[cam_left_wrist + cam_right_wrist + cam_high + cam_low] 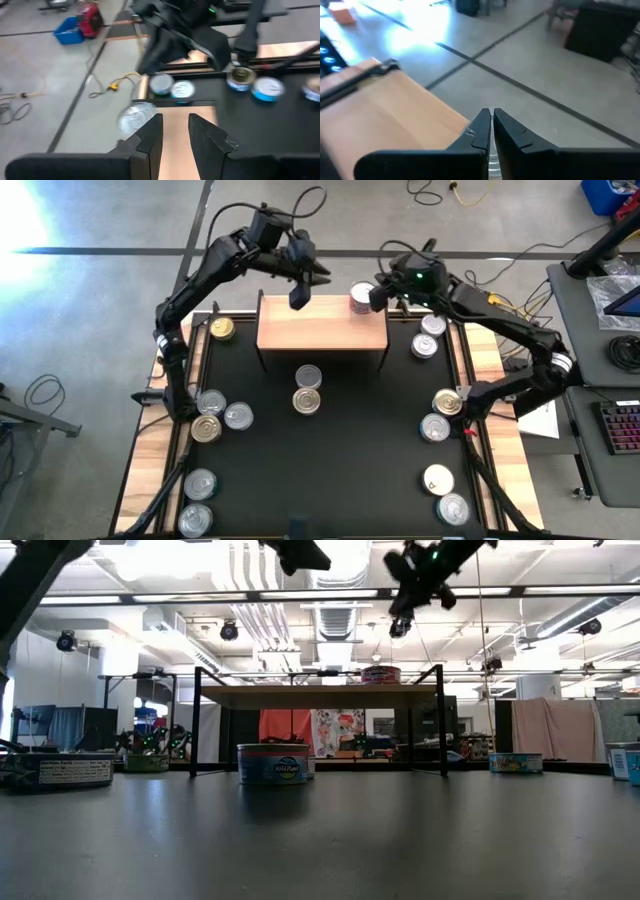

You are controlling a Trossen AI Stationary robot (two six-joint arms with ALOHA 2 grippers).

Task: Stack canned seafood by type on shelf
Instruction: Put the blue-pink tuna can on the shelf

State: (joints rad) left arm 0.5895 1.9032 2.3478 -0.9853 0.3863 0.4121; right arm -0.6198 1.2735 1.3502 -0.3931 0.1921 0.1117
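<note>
Above the shelf's (322, 323) right rear corner, the right gripper (377, 296) hovers clenched and empty over one placed can (362, 297), while the left gripper (297, 298) waits slightly parted nearby.

Your black mat (340, 450) covers the wooden table (140, 470). Beyond it on the grey floor you have a yellow cable (462, 192) and a blue bin (70, 31). A keyboard (622, 425) sits on the side desk.

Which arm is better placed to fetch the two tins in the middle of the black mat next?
Probably left: its open tool hangs empty over the light-wood shelf, nearer those silver-lidded round tins. The right tool hovers by the shelved tin.
</note>
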